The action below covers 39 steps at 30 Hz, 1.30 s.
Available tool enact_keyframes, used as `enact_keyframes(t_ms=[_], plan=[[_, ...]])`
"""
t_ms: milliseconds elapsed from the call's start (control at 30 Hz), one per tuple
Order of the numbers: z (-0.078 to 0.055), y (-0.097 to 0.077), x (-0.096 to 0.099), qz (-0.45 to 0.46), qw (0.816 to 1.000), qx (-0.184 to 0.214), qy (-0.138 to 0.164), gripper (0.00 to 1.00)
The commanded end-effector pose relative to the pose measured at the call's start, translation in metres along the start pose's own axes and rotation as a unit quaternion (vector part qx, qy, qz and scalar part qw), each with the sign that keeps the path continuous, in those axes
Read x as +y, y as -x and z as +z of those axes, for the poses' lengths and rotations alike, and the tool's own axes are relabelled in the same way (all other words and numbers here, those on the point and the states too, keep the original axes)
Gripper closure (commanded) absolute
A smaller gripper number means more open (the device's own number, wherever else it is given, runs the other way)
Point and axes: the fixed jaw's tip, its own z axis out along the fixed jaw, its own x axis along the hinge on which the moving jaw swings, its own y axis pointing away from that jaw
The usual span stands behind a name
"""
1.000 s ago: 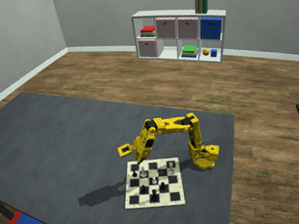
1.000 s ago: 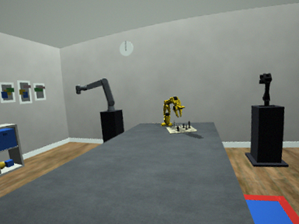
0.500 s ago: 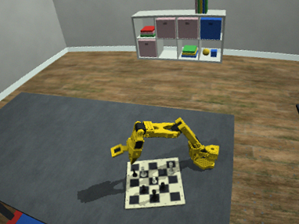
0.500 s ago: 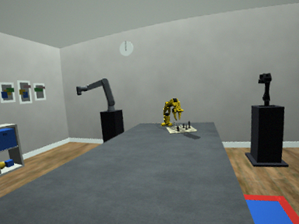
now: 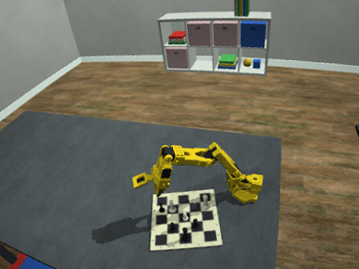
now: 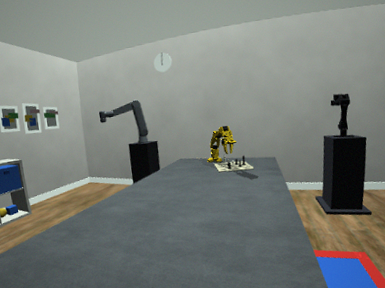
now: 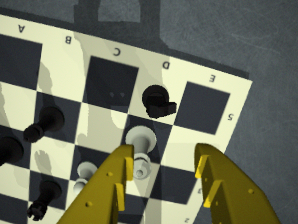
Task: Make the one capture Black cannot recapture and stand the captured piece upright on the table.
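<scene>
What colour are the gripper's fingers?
Yellow: the gripper's fingers show best in the wrist view.

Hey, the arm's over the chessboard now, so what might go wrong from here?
One side of the tool overlaps the white piece on D4 in the wrist view, so lowering straight down might knock it over. The black piece on D5 stands on the adjoining square, so gripping either one could nudge the other out of its square.
</scene>
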Motion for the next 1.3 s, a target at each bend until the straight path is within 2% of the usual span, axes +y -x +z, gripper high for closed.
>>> enact_keyframes(t_ms=[0,167,1033,1267], plan=[[0.002,-0.002,-0.003,0.010,1.000,0.008,-0.001,0.87],[0.006,-0.004,-0.005,0.013,1.000,0.018,-0.002,0.87],[0.008,-0.005,-0.005,0.013,1.000,0.022,-0.002,0.87],[0.014,-0.007,-0.005,0.013,1.000,0.022,-0.002,0.87]])
